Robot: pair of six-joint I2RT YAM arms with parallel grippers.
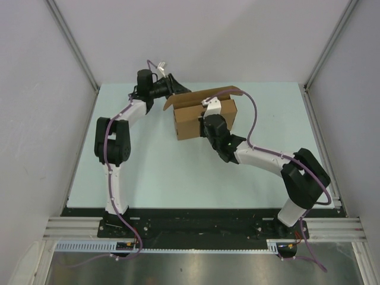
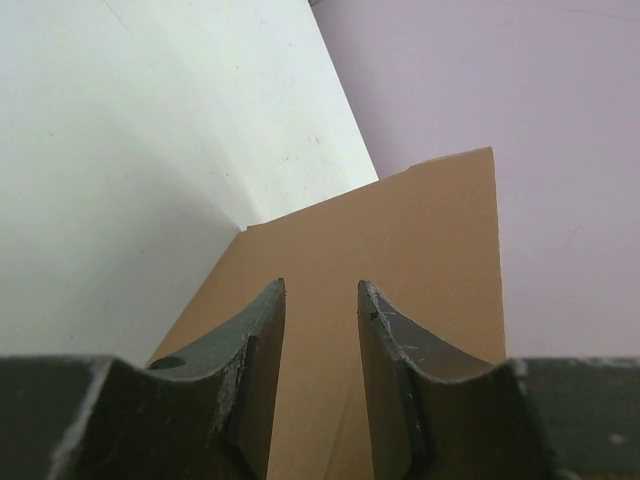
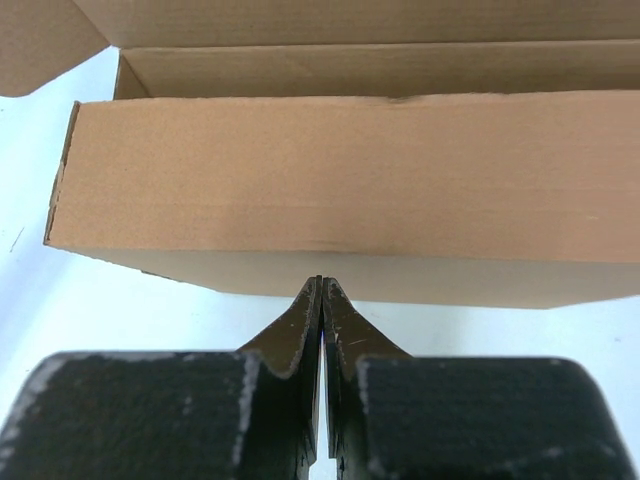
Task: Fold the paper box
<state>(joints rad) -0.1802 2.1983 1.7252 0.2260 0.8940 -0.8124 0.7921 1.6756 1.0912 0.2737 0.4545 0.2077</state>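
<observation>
I am holding my left claw (image 2: 320,288) parted over a smooth brown paper box (image 2: 400,250) flap, right claw (image 3: 320,284) pinched closed.

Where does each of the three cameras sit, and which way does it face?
Top external: above and behind the robot, looking down at the table, paper box, left hand and right hand.
Left wrist: on the left arm, facing a box flap past its open left hand.
Right wrist: on the right arm, facing the box's long side over its shut right hand.
Shared: every view shows the box.
</observation>
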